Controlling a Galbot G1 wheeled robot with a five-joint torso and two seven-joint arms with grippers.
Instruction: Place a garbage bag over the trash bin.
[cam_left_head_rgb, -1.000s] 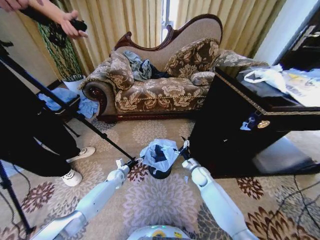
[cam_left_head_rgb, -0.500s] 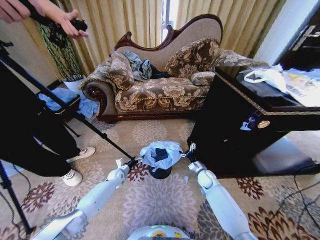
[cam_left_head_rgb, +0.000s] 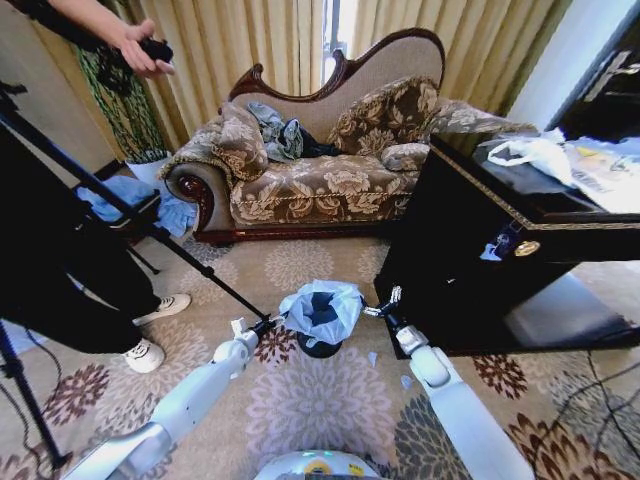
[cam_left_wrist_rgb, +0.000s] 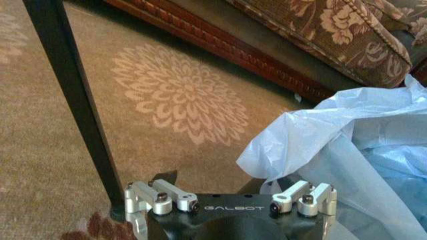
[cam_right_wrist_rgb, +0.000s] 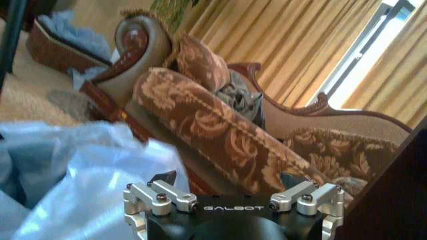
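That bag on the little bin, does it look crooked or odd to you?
Yes. The garbage bag sits bunched and lopsided over the trash bin, crumpled rather than smooth around the rim, with the bin's base showing on the carpet.

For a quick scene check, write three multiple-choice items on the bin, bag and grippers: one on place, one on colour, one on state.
1. Where does the trash bin stand?
A. on the carpet before the sofa
B. on the sofa
C. on the dark cabinet

2. What colour is the garbage bag?
A. black
B. pale blue-white
C. yellow

3. How is the garbage bag now?
A. folded flat on the floor
B. lying on the sofa
C. draped over the bin's top

Answers: 1 A, the head view shows it on the patterned carpet, between the left gripper and right gripper. 2 B, thin pale plastic. 3 C, it covers the rim, the bin's black foot showing below.
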